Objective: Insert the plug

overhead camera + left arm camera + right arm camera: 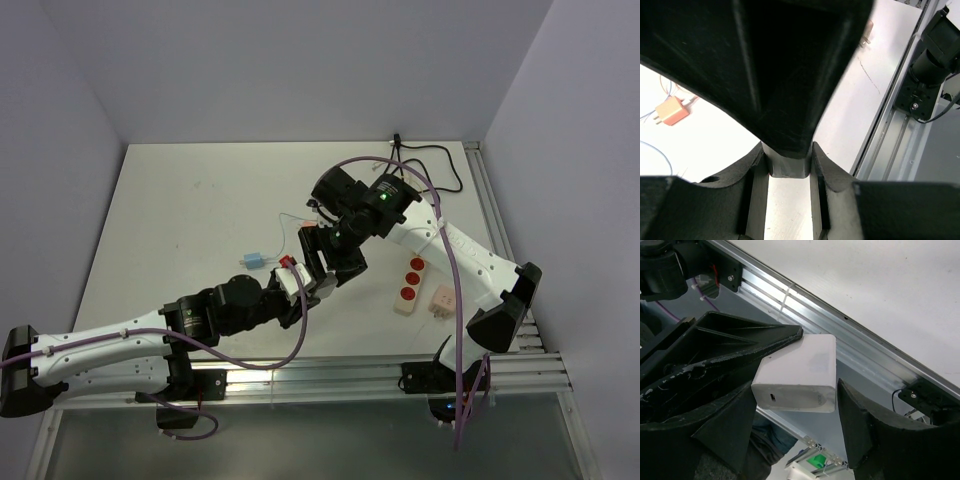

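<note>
left gripper [787,162] clamps the plug [800,365], held up off the table [180,220], likely so my right gripper [797,405], jaws apart around it, can take over.

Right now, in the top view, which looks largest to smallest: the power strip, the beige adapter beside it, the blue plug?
1. power strip
2. beige adapter
3. blue plug, clearly smaller than the adapter.
</note>
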